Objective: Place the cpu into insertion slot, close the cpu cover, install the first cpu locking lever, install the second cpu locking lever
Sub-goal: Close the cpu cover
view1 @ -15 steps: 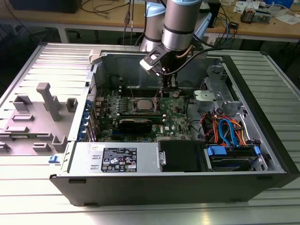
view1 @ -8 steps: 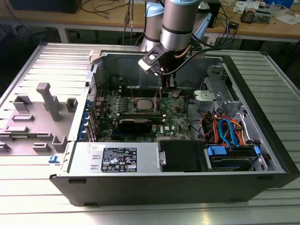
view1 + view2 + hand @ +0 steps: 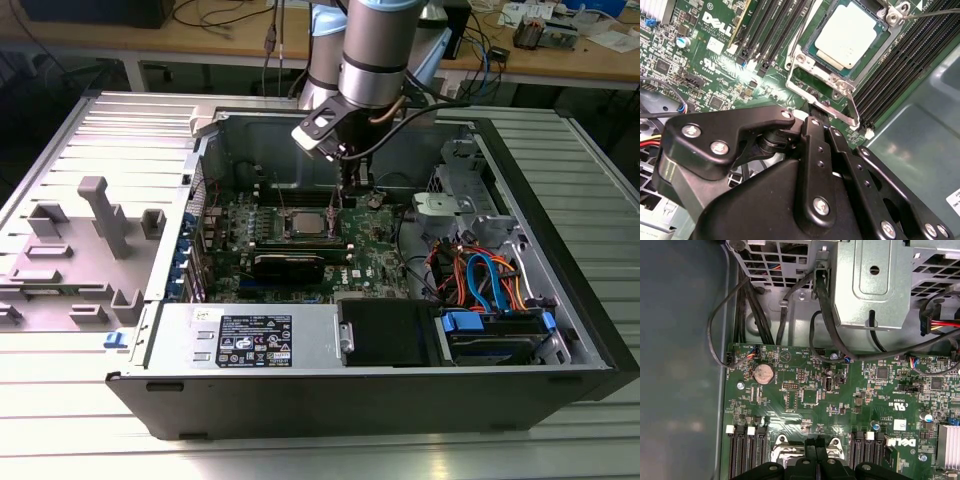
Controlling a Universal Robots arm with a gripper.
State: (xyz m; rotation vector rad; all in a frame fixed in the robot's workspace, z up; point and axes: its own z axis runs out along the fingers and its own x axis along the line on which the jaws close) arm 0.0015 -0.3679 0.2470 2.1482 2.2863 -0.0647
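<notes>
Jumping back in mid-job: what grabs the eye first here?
The gripper hangs inside the open computer case, low over the green motherboard, in the exterior view. In the second wrist view the silver cpu lies uncovered in its socket, just beyond the gripper.

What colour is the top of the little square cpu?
The cpu has a dull silver-grey top; the second wrist view shows it best.

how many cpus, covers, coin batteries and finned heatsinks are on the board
cpu: 1
cover: 1
coin battery: 1
heatsink: 1
total: 4
</notes>
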